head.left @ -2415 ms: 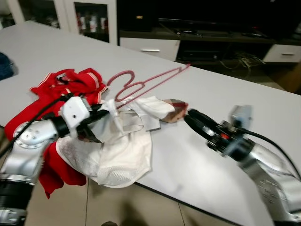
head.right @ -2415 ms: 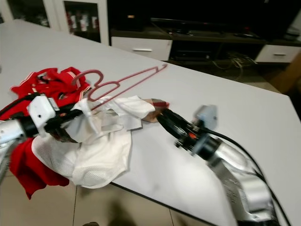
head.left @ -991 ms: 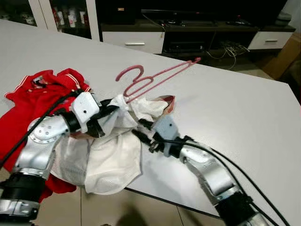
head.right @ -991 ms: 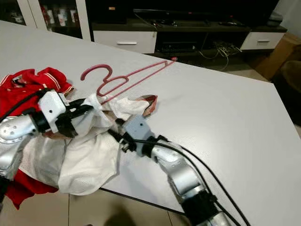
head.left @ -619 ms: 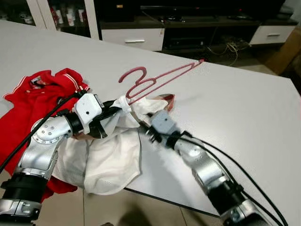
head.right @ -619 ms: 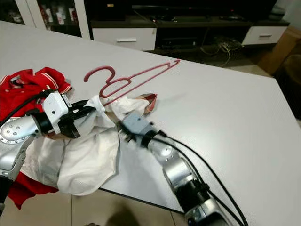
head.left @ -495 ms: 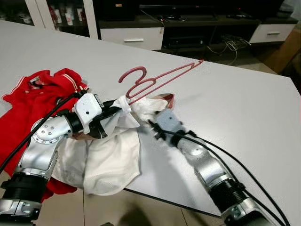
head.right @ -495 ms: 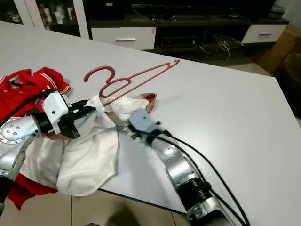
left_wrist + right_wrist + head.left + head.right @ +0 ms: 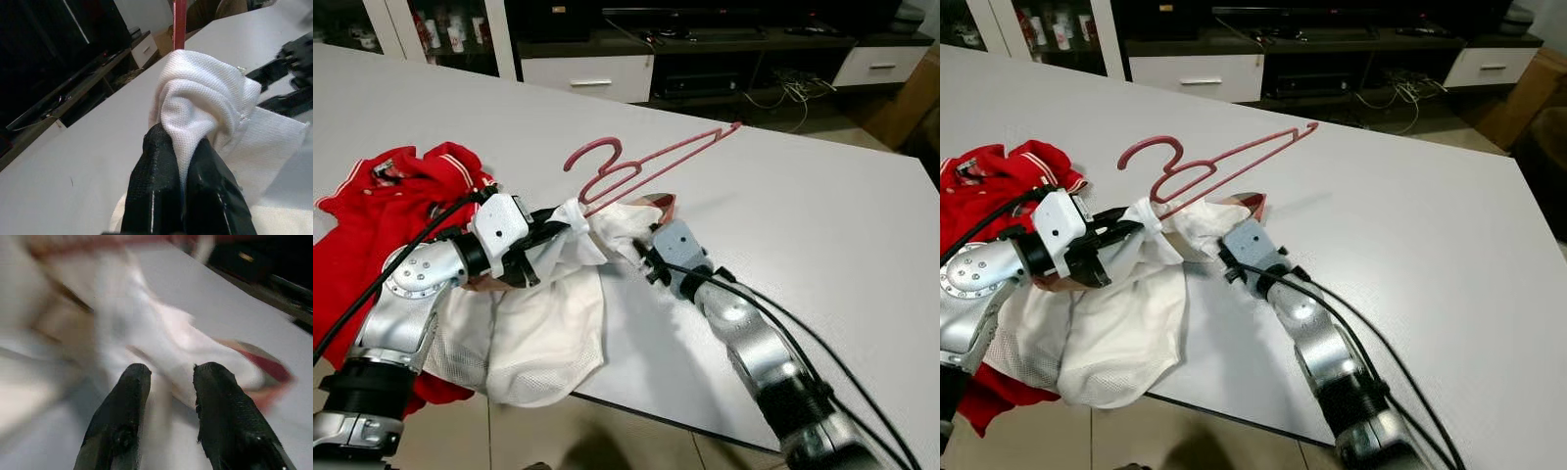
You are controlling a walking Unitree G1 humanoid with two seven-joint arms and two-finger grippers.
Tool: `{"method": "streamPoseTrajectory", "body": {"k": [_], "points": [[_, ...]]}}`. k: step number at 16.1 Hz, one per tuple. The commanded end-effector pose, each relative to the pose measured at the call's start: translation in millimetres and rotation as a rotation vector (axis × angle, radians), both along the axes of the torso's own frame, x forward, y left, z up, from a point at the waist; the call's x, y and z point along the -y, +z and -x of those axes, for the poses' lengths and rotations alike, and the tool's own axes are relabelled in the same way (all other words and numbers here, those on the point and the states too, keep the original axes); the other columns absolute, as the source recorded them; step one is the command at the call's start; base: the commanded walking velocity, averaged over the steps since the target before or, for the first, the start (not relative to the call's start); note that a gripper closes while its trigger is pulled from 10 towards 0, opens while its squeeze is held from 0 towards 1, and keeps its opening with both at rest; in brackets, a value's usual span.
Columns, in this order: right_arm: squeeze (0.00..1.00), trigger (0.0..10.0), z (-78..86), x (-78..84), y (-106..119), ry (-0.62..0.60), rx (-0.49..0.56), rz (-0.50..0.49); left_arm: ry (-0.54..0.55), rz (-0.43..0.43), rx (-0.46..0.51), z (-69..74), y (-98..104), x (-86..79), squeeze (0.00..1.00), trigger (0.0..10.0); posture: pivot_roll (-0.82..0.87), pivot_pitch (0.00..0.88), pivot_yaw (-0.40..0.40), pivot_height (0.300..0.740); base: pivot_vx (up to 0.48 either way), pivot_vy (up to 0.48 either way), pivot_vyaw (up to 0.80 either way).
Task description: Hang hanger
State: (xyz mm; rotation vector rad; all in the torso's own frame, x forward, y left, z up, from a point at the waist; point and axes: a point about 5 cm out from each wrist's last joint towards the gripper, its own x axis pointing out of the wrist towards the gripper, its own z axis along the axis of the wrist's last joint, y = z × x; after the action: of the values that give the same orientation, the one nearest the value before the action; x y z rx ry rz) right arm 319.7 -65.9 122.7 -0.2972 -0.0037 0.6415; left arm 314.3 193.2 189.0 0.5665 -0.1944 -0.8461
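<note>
Left gripper (image 9: 178, 147) pinches the white garment (image 9: 548, 323) hiding the hanger's (image 9: 646, 164) lower part; right gripper (image 9: 168, 377) gapes, blurred.

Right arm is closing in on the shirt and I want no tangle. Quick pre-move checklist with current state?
1. Left hand shut on the white shirt: ok, fabric is pinched between its fingers.
2. Right hand open for the next grasp: ok, its fingers are apart, aimed at the white fabric.
3. Pink hanger seated in the shirt: cannot tell; its hook and one arm stick out above the bunched fabric, the rest is hidden.
4. Shirt supported: not ok, much of it hangs off the table edge.
5. Red garment apart from the shirt: not ok, it lies against and under the white fabric.
6. Right wrist view sharp: not ok, blurred.
</note>
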Motion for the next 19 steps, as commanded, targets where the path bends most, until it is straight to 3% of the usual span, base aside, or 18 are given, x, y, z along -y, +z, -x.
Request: {"method": "streamPoseTrajectory", "body": {"k": [1,6,9,10,11,15,19], "points": [[1.00,10.0,3.8,1.3,5.8,0.044,0.000,-0.034,-0.017,-0.007,-0.004,-0.9,0.1,2.8,0.00,0.0,0.04,0.122,-0.022,0.740,0.000,0.000,0.00],[1.00,10.0,10.6,7.2,2.7,0.075,-0.038,-0.009,-0.024,-0.015,-0.010,-2.0,0.5,2.0,0.00,0.0,0.05,0.126,-0.006,0.740,0.000,0.000,0.00],[1.00,10.0,14.3,2.6,-1.0,0.086,-0.062,-0.001,-0.027,-0.021,-0.012,-2.4,0.8,0.9,0.00,0.0,0.05,0.130,0.003,0.740,0.000,0.000,0.00],[0.69,10.0,15.1,0.4,-1.9,0.090,-0.066,0.003,-0.028,-0.022,-0.013,-2.4,0.9,0.6,0.00,0.0,0.06,0.131,0.005,0.740,0.000,0.000,0.00],[0.00,10.0,15.4,-3.8,-3.7,0.092,-0.069,0.012,-0.028,-0.024,-0.013,-2.2,1.2,0.2,0.00,0.0,0.06,0.132,0.007,0.740,0.000,0.000,0.00],[0.00,10.0,13.0,-8.3,-10.9,0.070,-0.070,0.059,-0.029,-0.028,-0.013,-0.9,1.1,-0.8,0.00,0.0,0.06,0.130,0.005,0.740,0.000,0.000,0.00],[0.00,10.0,-5.6,5.6,-29.0,-0.155,-0.106,0.170,-0.028,-0.026,-0.009,-0.9,1.6,-0.7,0.00,0.0,0.07,0.127,0.002,0.740,0.000,0.000,0.00]]}}
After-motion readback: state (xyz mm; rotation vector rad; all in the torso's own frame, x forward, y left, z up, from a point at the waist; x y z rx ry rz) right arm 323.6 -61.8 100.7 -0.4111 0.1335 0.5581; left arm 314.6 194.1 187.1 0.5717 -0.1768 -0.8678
